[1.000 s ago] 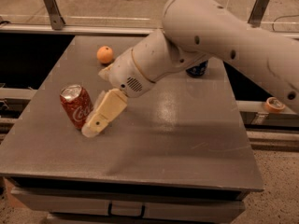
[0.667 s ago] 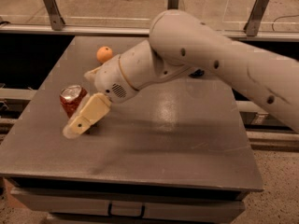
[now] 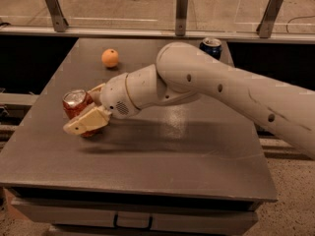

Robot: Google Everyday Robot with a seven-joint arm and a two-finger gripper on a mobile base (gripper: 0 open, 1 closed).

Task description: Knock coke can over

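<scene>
The coke can (image 3: 75, 104), red with a silver top, stands upright near the left edge of the grey table (image 3: 197, 151). My gripper (image 3: 81, 109) is at the can, reaching in from the right on the big white arm. Its fingers are apart and stand on either side of the can. The near finger (image 3: 86, 122) lies across the can's front lower part and hides it. The far finger (image 3: 96, 89) shows just behind the can. I cannot tell whether the fingers press on the can.
An orange (image 3: 110, 58) lies at the back left of the table. A dark blue can (image 3: 211, 46) stands at the back, partly hidden behind my arm. A rail with metal posts (image 3: 181, 11) runs behind the table. The table's left edge is close to the coke can.
My gripper has moved left and in, from beside the coke can to having the can between its fingers. The can has stayed upright in nearly the same place.
</scene>
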